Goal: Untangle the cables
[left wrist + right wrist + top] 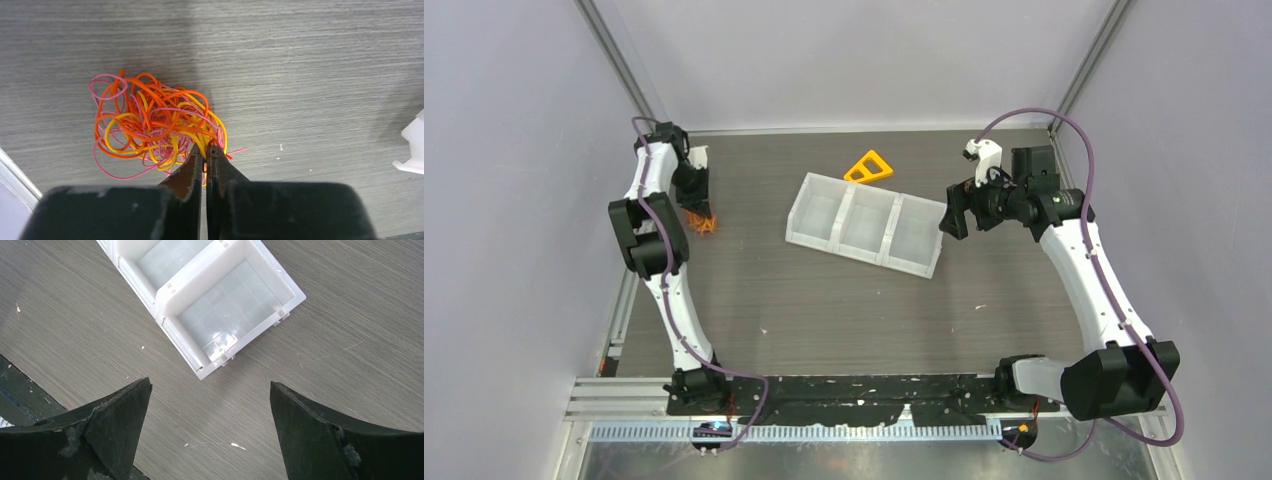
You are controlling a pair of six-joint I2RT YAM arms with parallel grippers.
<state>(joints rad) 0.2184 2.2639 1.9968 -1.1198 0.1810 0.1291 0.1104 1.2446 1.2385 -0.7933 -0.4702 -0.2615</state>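
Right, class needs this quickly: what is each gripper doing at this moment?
Left gripper: closed on the edge of the cable tangle.
Right gripper: open, holding nothing.

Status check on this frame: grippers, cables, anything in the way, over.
Left gripper shut on edge of cable tangle. Right gripper open, empty, by white tray end compartment. Nothing crowding the tangle.

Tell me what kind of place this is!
Probably a robot test booth: plain walls box in a table, a left arm and right arm are bolted at its near edge, and practice things lie there, a cable tangle and a white tray.
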